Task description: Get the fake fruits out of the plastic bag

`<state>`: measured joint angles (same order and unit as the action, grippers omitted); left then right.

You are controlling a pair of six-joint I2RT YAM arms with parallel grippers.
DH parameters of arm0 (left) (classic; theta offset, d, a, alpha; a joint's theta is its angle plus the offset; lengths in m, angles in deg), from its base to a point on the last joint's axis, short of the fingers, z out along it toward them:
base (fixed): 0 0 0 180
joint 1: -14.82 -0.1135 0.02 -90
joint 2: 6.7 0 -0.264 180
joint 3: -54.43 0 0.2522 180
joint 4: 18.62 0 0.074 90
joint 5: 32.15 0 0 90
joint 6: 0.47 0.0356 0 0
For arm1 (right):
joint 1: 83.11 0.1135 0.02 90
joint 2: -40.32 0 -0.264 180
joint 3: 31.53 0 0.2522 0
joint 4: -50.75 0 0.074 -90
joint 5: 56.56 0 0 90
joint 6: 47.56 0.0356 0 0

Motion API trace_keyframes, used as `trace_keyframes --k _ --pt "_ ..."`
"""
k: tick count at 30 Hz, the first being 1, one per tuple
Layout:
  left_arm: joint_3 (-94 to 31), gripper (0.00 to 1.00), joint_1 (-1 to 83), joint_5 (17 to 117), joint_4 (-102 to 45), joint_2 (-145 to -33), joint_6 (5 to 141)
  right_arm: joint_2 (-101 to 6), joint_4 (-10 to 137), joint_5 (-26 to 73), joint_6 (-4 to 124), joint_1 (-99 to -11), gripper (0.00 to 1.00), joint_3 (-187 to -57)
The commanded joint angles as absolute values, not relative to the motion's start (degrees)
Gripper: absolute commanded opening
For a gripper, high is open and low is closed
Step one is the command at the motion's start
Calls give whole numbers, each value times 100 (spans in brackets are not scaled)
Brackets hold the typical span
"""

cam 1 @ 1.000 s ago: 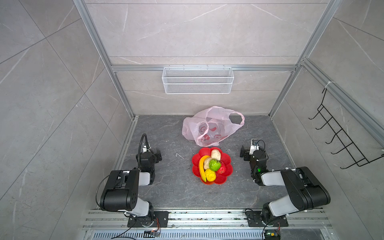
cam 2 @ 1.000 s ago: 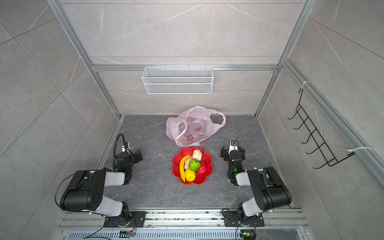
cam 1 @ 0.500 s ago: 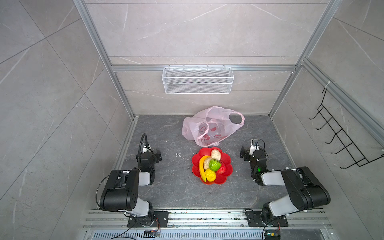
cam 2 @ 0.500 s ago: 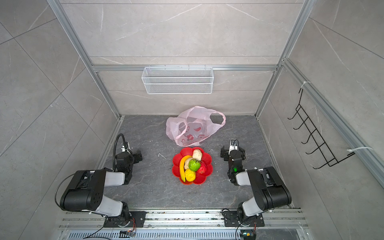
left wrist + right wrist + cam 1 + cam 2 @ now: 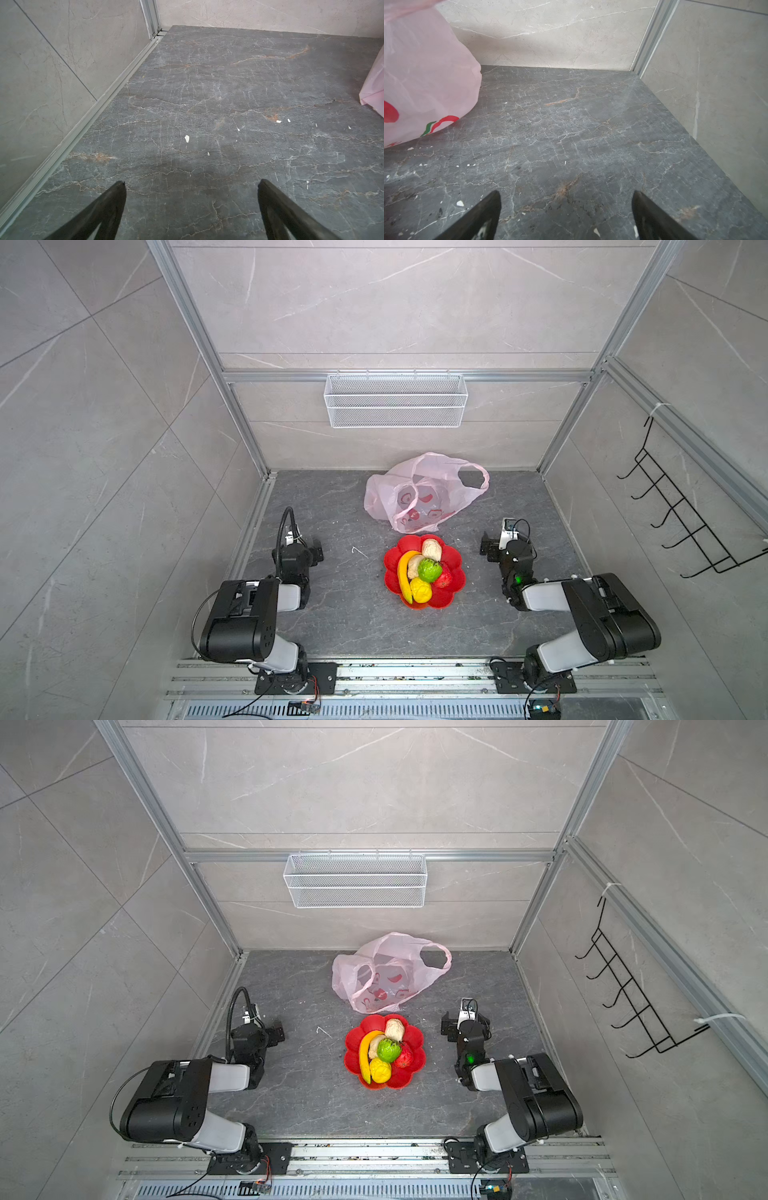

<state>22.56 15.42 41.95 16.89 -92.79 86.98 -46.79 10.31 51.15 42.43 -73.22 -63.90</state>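
Heap of fruits (image 5: 422, 572) fills the red dish (image 5: 456, 558) at the middle of the tabletop (image 5: 345, 614). A banana (image 5: 402, 578) lies along the dish's left side. A green ball (image 5: 429, 569) sits at the centre, with a yellow fruit (image 5: 420, 591) in front of it and a red fruit (image 5: 444, 579) to its right. One beige piece (image 5: 431, 549) sits toward the back and another (image 5: 413, 566) sits between the banana and the green ball.

The bag (image 5: 419, 493) lies crumpled behind the dish, toward the back wall. Its near edge is just beside the dish's far rim; whether they touch I cannot tell. Red print shows on its pale pink film, and one loop handle stands open on the right. In both top views all the fruits are in the dish, outside the bag (image 5: 386, 969).

The left tool (image 5: 191, 185) sits low to the left of the dish, well apart from it. Its fingers (image 5: 116, 199) are spread wide, with only bare tabletop between them. The right tool (image 5: 565, 194) sits to the right of the dish, likewise spread and holding nothing, with the bag's side (image 5: 425, 72) near it.

A wire basket (image 5: 395, 400) hangs on the back wall, and a black hook rack (image 5: 681, 522) on the right wall.
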Motion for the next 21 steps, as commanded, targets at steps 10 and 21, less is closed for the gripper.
trace_keyframes --k 10,21 --pt "2111 100 1504 4282 1887 -9290 8819 -4713 1112 5084 4316 -7321 99 -6462" --pt "2114 100 1501 4282 1887 -9293 8816 -4713 1195 4957 4374 -7423 99 -6510"
